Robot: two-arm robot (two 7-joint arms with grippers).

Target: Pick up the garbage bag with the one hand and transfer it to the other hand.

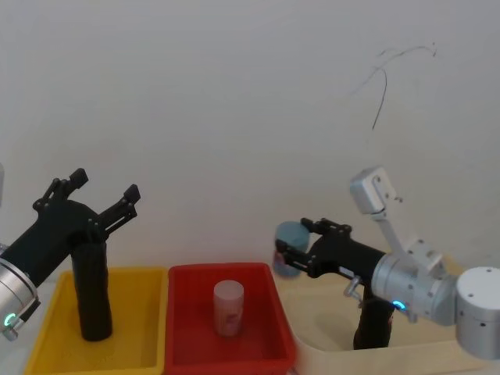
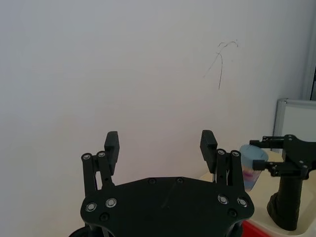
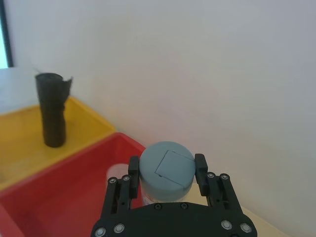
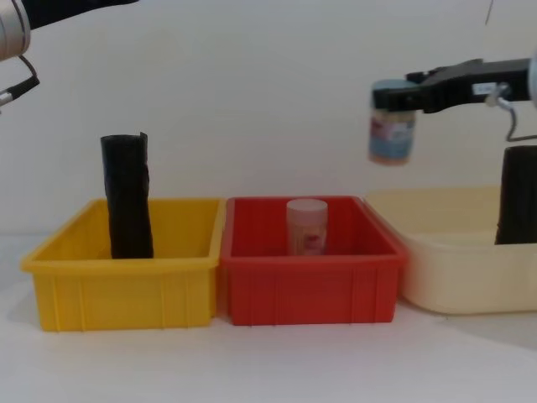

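1. Left gripper [image 1: 105, 185] – the one on the green-ringed silver arm – sits high above the yellow plastic bin [image 4: 126, 290], angled up toward the wall. I see its fingers [image 2: 111, 143] spread wide with nothing between them.
2. Right gripper [image 3: 167, 170], on the blue-ringed silver arm, is up in the air over the gap between the red plastic bin [image 4: 310, 285] and the cream plastic tub [image 4: 453, 277]. Its fingers are clamped on the lid of a small jar with a grey-blue cap and a pink-and-blue label [image 4: 391, 126], which hangs below them.
3. Thick matte black garbage bag roll [image 4: 516, 197] stands upright in the cream tub, on the far right, below the right arm. No gripper is touching it. From the chest view its top rises well over the tub's rim.
4. Slimmer black plastic roll with a ragged flared top [image 4: 127, 197] stands upright in the yellow bin, near its middle – also untouched.
5. Small pale pink bottle [image 4: 307, 225] stands upright in the middle of the red bin.
6. The three bins sit in a row on the white desk [image 4: 268, 361]: yellow on the left, red touching it in the middle, cream tub just beside the red on the right.
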